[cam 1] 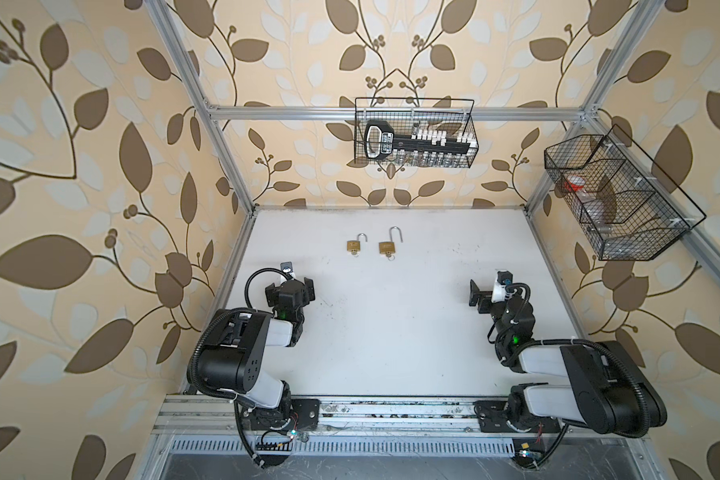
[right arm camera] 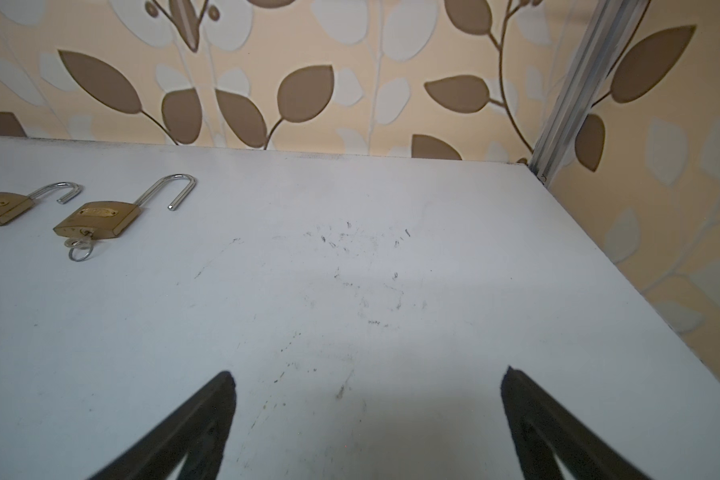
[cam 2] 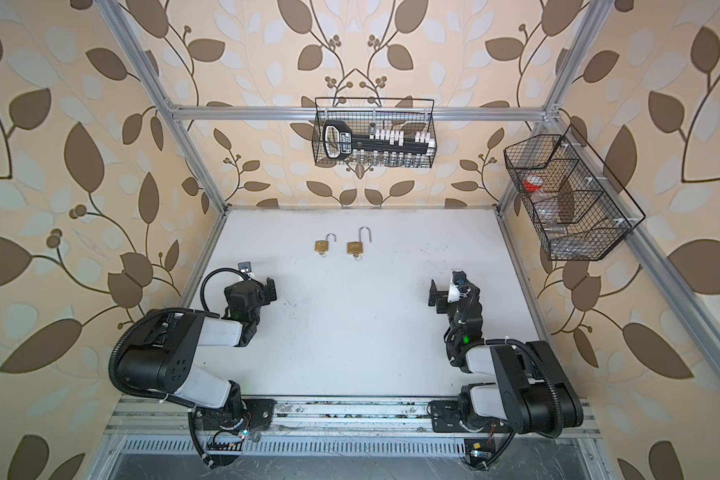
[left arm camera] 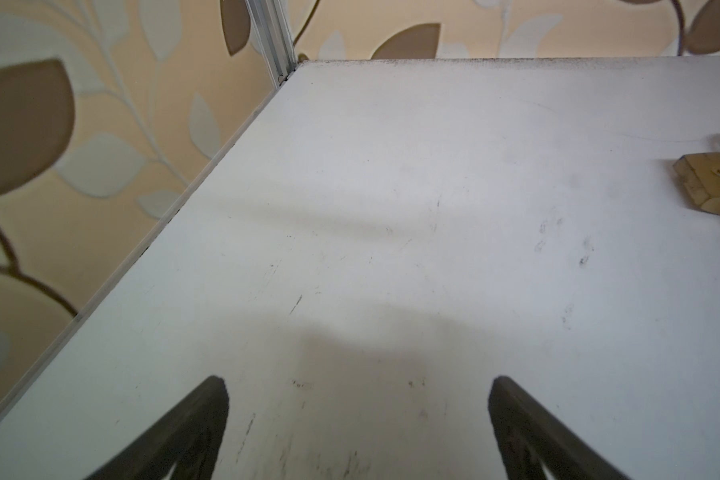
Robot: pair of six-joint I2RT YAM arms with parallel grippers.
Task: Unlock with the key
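Observation:
Two brass padlocks lie side by side towards the back of the white table, both with the shackle swung free at one end. The short-shackled padlock (cam 1: 354,246) (cam 2: 321,246) (left arm camera: 711,187) (right arm camera: 1,208) is on the left. The long-shackled padlock (cam 1: 386,248) (cam 2: 355,248) (right arm camera: 96,220) is on the right. A small key (right arm camera: 78,247) (cam 1: 388,257) with a ring sticks out of the base of the right one. My left gripper (cam 1: 290,287) (left arm camera: 356,380) is open over bare table, nearer than the locks. My right gripper (cam 1: 476,297) (right arm camera: 368,374) is open and empty, off to their right.
A wire basket (cam 1: 414,133) hangs on the back rail, holding a large black key-shaped item and white pieces. A second wire basket (cam 1: 616,199) hangs on the right rail with a red-lidded container. Aluminium posts (cam 1: 225,158) stand at the table's back corners.

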